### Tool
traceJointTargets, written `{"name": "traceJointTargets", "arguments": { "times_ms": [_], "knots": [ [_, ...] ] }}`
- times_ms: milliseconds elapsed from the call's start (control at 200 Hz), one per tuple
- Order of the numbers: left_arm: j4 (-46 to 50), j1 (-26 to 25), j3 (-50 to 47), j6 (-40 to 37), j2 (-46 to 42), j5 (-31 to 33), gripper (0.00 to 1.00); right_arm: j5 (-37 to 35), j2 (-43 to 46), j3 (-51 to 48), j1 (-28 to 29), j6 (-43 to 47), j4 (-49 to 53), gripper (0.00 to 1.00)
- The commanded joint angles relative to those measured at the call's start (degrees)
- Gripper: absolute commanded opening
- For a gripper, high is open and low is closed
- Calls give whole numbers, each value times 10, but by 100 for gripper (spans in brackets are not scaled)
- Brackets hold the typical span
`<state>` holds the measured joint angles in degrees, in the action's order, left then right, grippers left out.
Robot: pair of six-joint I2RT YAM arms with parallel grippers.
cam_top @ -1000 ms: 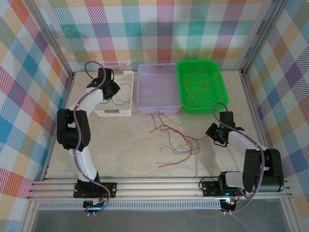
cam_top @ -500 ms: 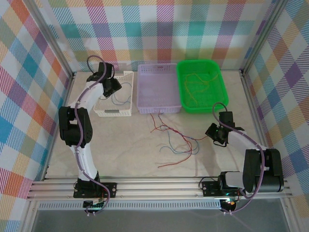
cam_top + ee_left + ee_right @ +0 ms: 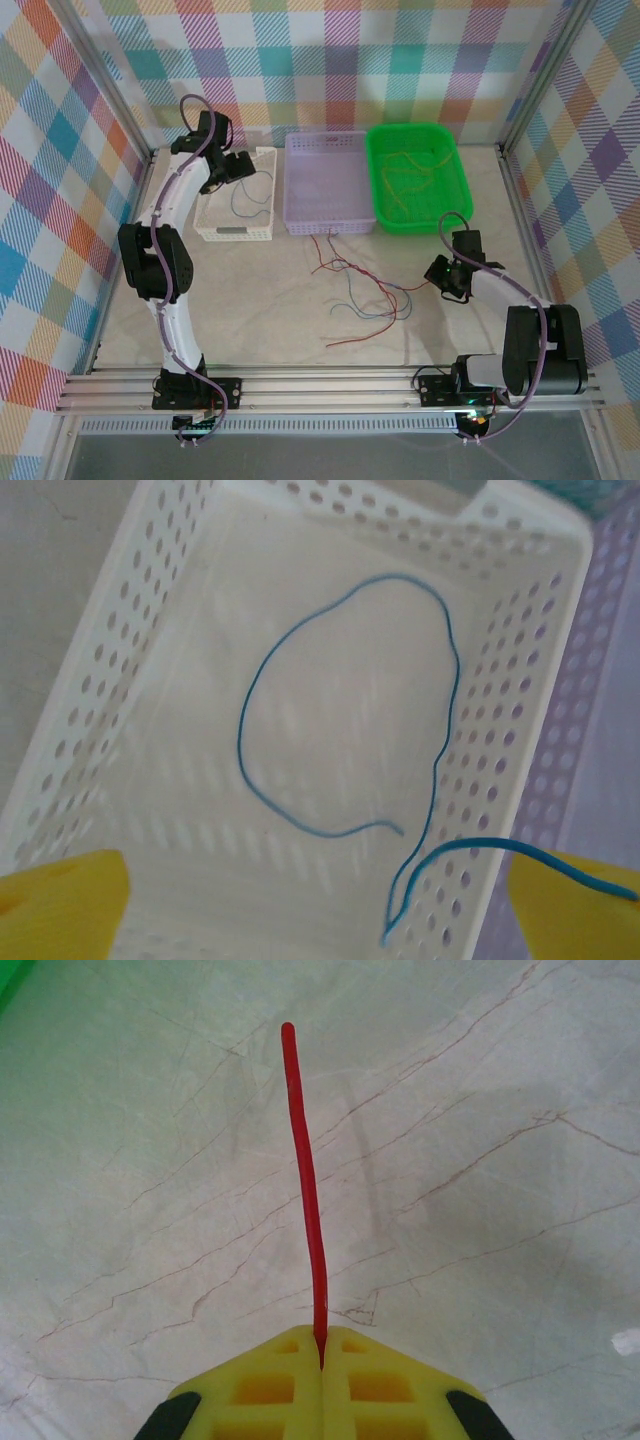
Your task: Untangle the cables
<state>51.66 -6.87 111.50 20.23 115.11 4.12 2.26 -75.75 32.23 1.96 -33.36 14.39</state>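
A loose tangle of red, blue and purple cables (image 3: 360, 290) lies on the table in front of the baskets. One blue cable (image 3: 340, 710) lies looped inside the white basket (image 3: 235, 232). Its near end rises and runs across my left gripper's right fingertip (image 3: 580, 900). My left gripper (image 3: 320, 920) hangs open over that basket (image 3: 110, 680), near its far end (image 3: 238, 166). My right gripper (image 3: 322, 1345) is shut on the end of a red cable (image 3: 305, 1180) just above the table, at the tangle's right side (image 3: 442, 274).
A lilac basket (image 3: 328, 215) stands right of the white one. Beside it, a green basket (image 3: 452, 200) holds yellow-olive cables (image 3: 410, 175). Metal frame posts and checked walls close in the table on three sides.
My left gripper has opened and drawn back towards the white basket's far end. The blue cable now lies in the basket. The right arm has not moved.
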Motion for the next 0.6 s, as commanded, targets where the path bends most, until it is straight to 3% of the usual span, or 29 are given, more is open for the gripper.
{"name": "traceJointTargets", "arguments": {
  "times_ms": [0,140,260,505,595],
  "knots": [
    [96,-5,22,-46,17,-52,100,16,-12,20,5,15,-3,0],
    [96,-5,-31,-42,-12,-77,100,21,-21,27,6,20,0,0],
    [122,7,-31,-26,-5,-145,100,23,-23,28,7,23,2,0],
    [112,29,-45,22,-40,-150,100,23,-24,31,13,26,4,0],
    [70,29,-76,43,-81,-189,100,20,-21,29,16,27,2,0]
  ]
}}
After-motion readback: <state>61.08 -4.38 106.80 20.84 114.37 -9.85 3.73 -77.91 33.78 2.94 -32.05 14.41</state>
